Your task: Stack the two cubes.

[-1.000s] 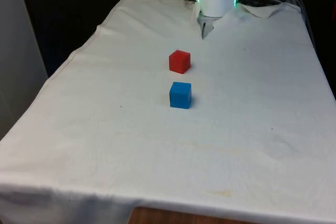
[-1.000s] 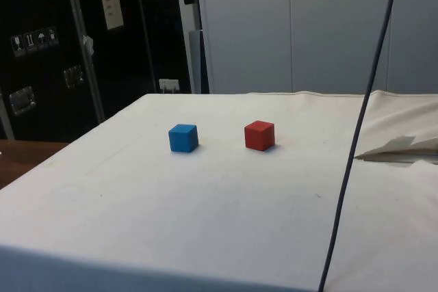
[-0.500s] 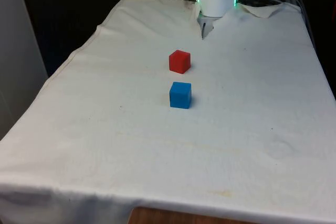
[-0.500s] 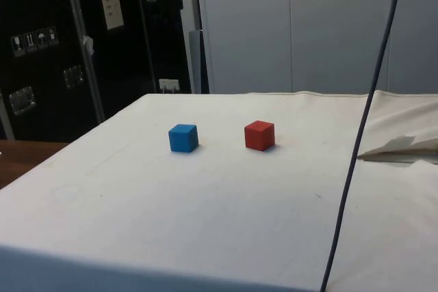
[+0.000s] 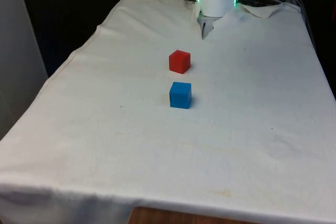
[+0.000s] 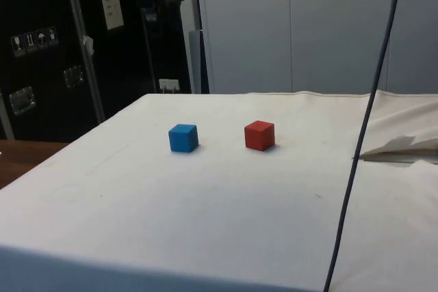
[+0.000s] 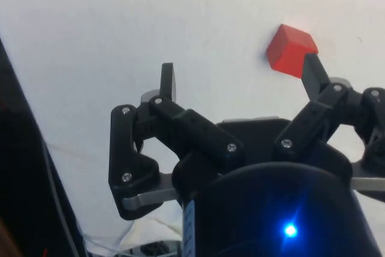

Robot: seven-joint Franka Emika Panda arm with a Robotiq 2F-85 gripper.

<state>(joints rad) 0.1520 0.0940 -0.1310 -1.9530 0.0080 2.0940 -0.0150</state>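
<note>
Front view puts the red cube (image 5: 179,61) just above the frame's centre, with the blue cube (image 5: 180,95) directly below it, near but not touching; both sit flat on the white-clothed counter (image 5: 252,129). In the side view the blue cube (image 6: 183,137) lies left of the red cube (image 6: 259,135), a clear gap between them. Both look small, rigid and light, with flat faces and crisp edges, so they should neither deform nor roll; smooth sides could slip under a weak pinch. The sensible hold is across two opposite vertical faces, fingers square to them, leaving the base free to land flat on the other cube.

Wrist view shows the end effector (image 7: 240,76) spread wide and empty, high above the cloth, the red cube (image 7: 291,49) beside one fingertip (image 7: 313,70).
</note>
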